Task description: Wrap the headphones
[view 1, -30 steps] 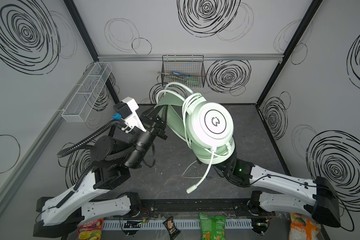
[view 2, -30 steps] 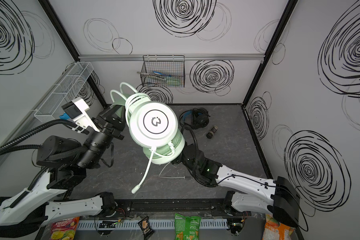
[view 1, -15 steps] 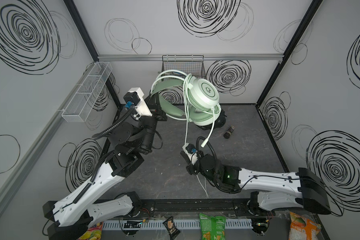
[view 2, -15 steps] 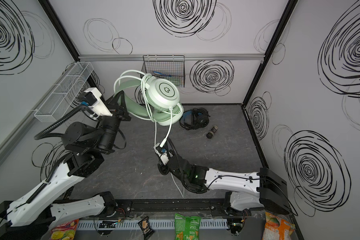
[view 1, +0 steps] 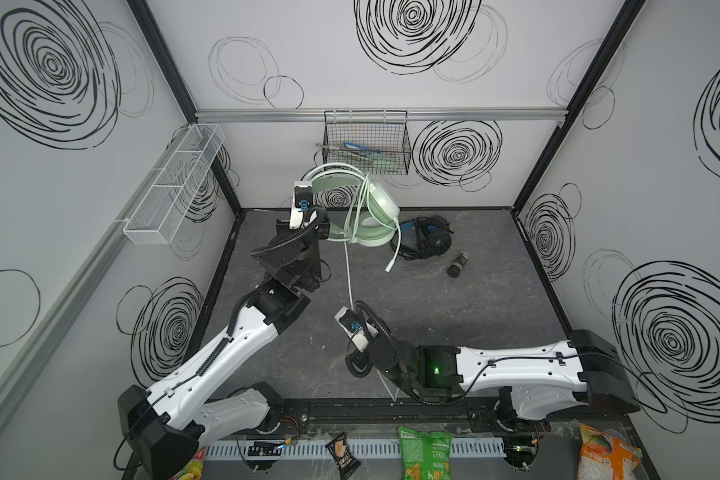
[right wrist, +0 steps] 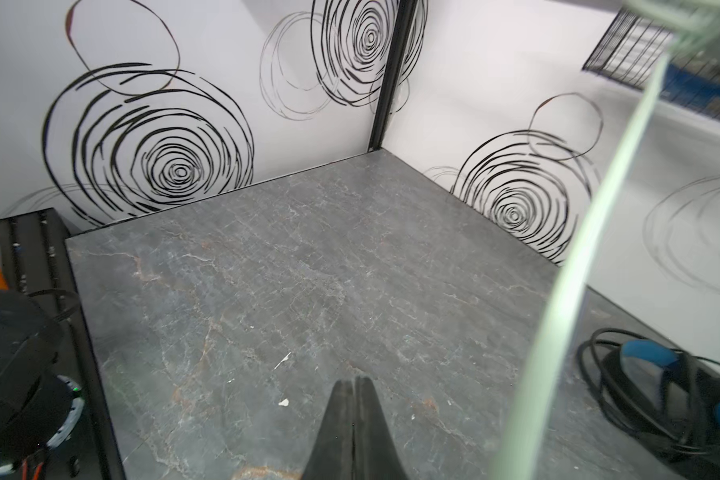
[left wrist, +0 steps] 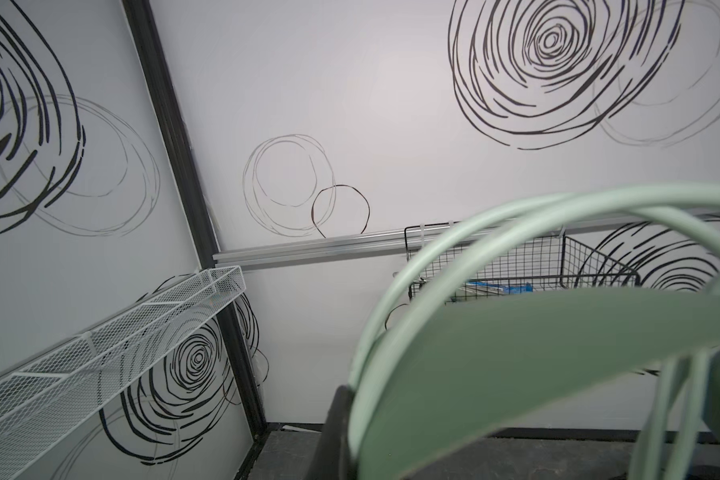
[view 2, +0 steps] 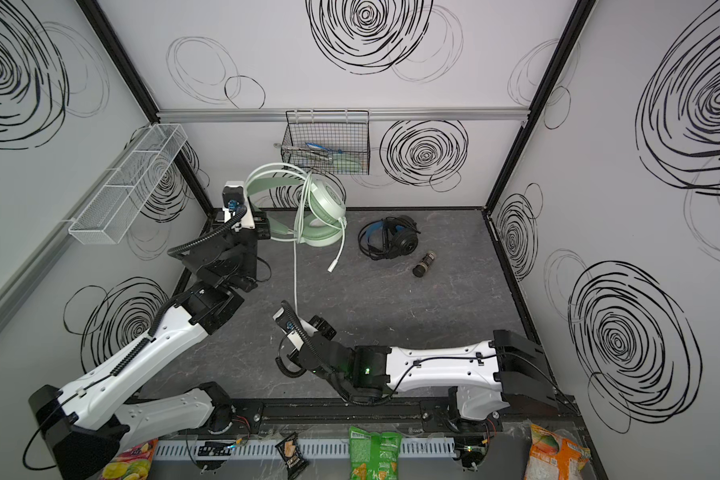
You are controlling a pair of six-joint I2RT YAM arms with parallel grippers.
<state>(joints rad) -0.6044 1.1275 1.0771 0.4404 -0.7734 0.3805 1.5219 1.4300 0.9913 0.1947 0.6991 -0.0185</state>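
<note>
Grey tabletop [view 1: 454, 316]; left hand [view 1: 328, 229] tight on mint-green headset [view 1: 381, 203], right hand [right wrist: 353, 399] closed beside white cable [view 1: 348, 274].

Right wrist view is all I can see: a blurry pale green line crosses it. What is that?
Observer: It is the white cable, hanging from the mint-green headset.
Operator: Where is that headset?
Observer: In the air above the table, its headband gripped by the shut left tool.
Operator: Anything near the black headset I see?
Observer: A small dark cylinder lies on the table beside it, not touching.
</note>
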